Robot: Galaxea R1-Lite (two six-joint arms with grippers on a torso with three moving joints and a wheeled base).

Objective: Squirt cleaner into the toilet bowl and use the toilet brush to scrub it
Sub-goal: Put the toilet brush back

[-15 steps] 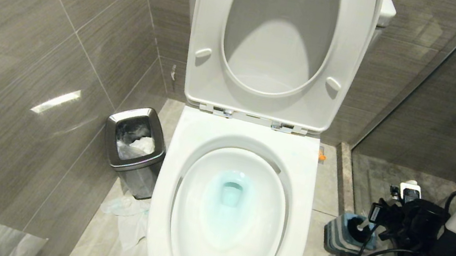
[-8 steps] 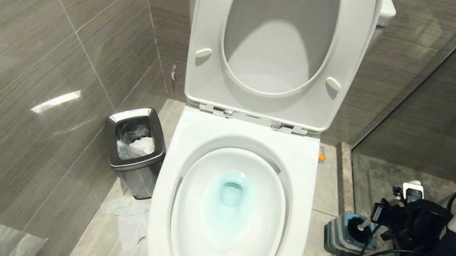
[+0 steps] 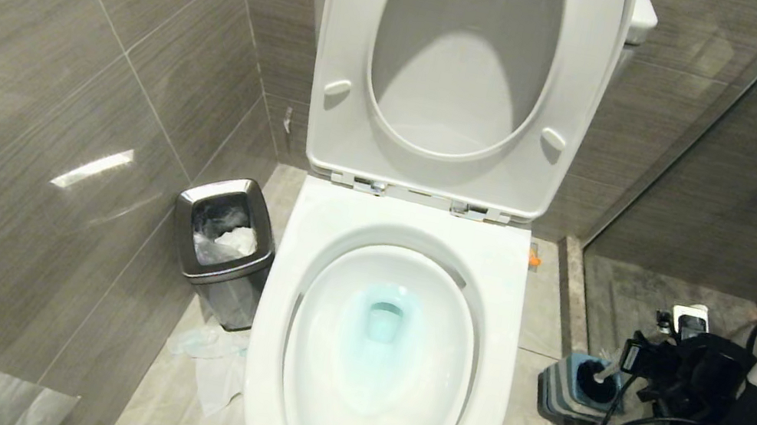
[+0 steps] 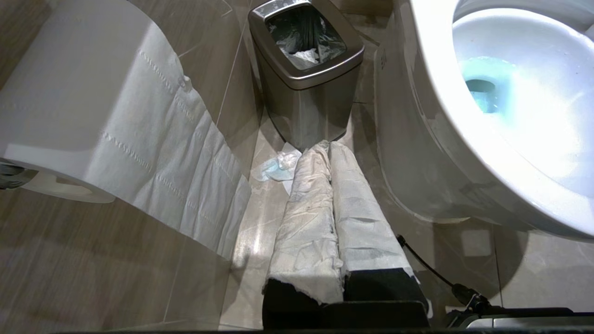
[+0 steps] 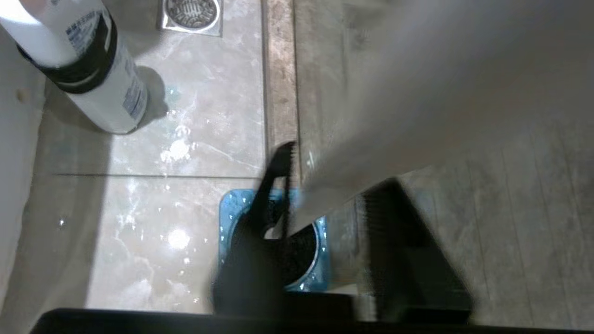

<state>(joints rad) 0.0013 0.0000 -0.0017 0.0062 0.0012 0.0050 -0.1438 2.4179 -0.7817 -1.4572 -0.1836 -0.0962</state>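
The glossy white ceramic toilet bowl [image 3: 381, 353] stands open, seat and lid raised, teal-blue cleaner [image 3: 381, 322] pooled at its drain. Right of the bowl, the white-handled toilet brush [image 3: 600, 376] sits head-down in its blue-and-grey holder [image 3: 561, 389], handle slanting away from the bowl. The right wrist view shows the right pincer [image 5: 325, 204] parted around the handle, plus a white bottle [image 5: 88, 69] with unreadable print. The left pincer [image 4: 330, 153], paper-wrapped, is closed near the steel waste bin [image 4: 306, 69].

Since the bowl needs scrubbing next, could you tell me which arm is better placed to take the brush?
Right: its tool straddles the brush handle in the holder; the left tool sits by the bin.
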